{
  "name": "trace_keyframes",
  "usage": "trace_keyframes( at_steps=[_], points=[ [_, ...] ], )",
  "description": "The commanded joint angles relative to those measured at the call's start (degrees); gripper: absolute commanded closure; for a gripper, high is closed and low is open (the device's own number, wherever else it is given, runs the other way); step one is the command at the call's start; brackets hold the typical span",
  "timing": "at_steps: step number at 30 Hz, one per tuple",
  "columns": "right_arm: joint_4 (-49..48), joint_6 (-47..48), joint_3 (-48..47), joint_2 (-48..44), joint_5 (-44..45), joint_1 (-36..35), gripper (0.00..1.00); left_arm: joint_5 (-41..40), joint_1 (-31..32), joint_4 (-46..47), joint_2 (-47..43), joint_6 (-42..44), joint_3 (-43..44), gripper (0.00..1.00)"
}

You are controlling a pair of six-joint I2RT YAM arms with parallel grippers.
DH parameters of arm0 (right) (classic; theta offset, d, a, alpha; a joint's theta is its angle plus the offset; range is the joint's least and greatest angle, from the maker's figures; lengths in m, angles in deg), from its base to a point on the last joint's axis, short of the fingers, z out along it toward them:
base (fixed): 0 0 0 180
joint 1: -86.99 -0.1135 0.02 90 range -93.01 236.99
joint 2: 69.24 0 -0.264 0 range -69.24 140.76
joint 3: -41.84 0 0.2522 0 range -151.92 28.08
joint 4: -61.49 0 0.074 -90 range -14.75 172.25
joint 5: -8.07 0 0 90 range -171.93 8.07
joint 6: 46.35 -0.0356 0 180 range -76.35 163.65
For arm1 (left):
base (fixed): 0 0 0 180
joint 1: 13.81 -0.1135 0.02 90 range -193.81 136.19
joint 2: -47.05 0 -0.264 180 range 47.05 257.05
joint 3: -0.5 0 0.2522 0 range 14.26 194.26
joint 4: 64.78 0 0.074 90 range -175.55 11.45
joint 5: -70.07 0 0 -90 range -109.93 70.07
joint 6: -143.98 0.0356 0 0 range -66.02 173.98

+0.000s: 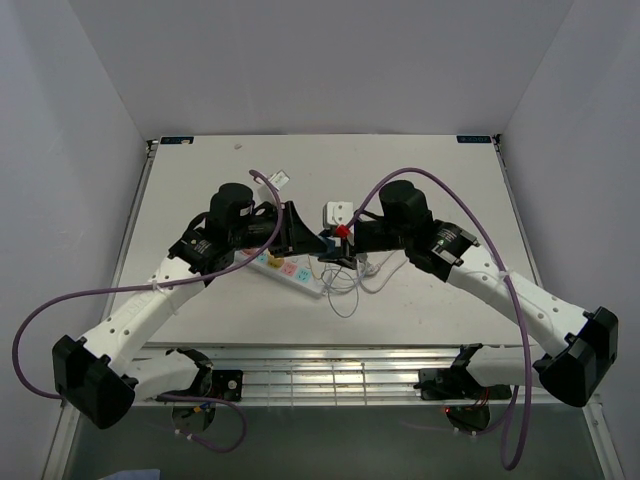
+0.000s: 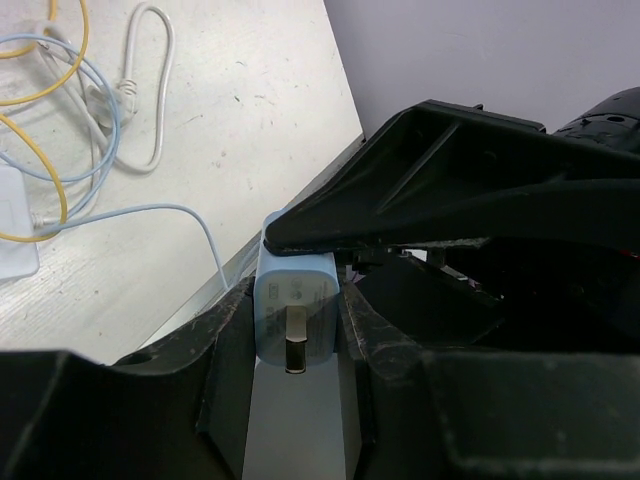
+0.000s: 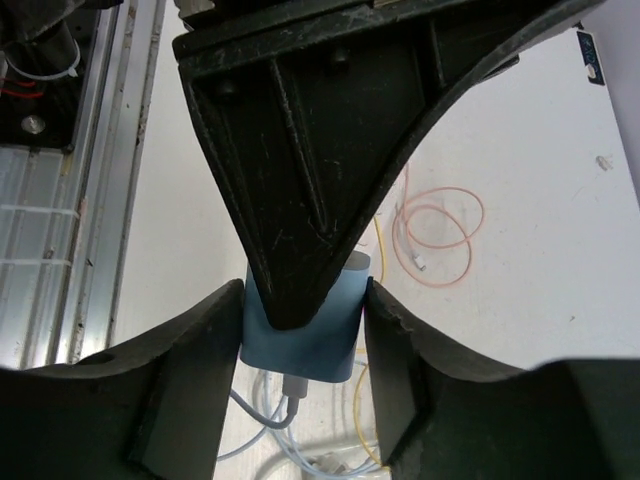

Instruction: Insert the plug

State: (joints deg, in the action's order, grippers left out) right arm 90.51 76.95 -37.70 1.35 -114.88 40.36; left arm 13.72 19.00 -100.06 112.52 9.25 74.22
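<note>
The left tool (image 2: 292,318) is closed against both sides of a light blue plug (image 2: 295,285), on whose face a metal prong (image 2: 294,348) is seen. The plug is held between the two arms, over the table (image 1: 420,310) near the right end of a white power strip (image 1: 288,267). Further right, the right tool (image 3: 303,345) is opening around the same plug, and loose cables (image 1: 350,278) are seen just below.
</note>
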Motion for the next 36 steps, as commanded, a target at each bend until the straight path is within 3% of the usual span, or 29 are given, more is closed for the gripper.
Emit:
trace_keyframes(
  at_steps=[1, 2, 5, 7, 12, 15, 18, 23, 29, 36],
  points=[
    [-4.01, -4.02, 0.21, -2.82, 2.09, -0.48, 0.45, -2.45, -0.03, 2.79, -2.54, -2.38, -2.12, 1.0],
    [-5.93, -7.6, 1.52, -3.35, 3.23, -0.48, 0.28, -2.71, -0.03, 3.23, -2.98, -3.16, -2.57, 1.0],
    [-8.49, -16.29, 3.72, -5.81, 9.2, -0.48, 0.01, -3.76, -0.03, 4.2, -3.42, -4.05, -3.54, 1.0],
    [-9.02, -21.58, 4.6, -8.26, 13.25, -0.48, 0.1, -5.69, -0.03, 4.12, -3.77, -5.01, -3.8, 1.0],
    [-13.58, -40.1, 11.17, -15.38, 16.94, -0.48, 0.1, -8.77, -0.03, 4.99, -4.74, -8.26, -4.42, 1.0],
    [-16.65, -46.37, 16.88, -21.35, 17.83, -0.48, 0.1, -10.53, -0.03, 6.22, -5.44, -9.84, -4.86, 1.0],
    [-22.89, -55.16, 21.73, -25.58, 13.38, -0.48, 0.1, -11.32, -0.03, 7.63, -5.79, -11.43, -4.25, 1.0],
    [-35.46, -67.64, 27.1, -21.91, 4.92, -0.48, 0.1, -11.94, -0.03, 9.82, -6.23, -13.54, -3.63, 1.0],
    [-51.61, -80.21, 32.46, -16.36, 10.0, -0.57, 0.1, -13.52, -0.03, 14.04, -10.18, -16.7, -5.65, 1.0],
    [-66.22, -88.39, 34.84, -12.85, 16.16, -0.92, 0.1, -14.32, -0.03, 16.07, -12.83, -17.49, -7.58, 1.0]
  ],
)
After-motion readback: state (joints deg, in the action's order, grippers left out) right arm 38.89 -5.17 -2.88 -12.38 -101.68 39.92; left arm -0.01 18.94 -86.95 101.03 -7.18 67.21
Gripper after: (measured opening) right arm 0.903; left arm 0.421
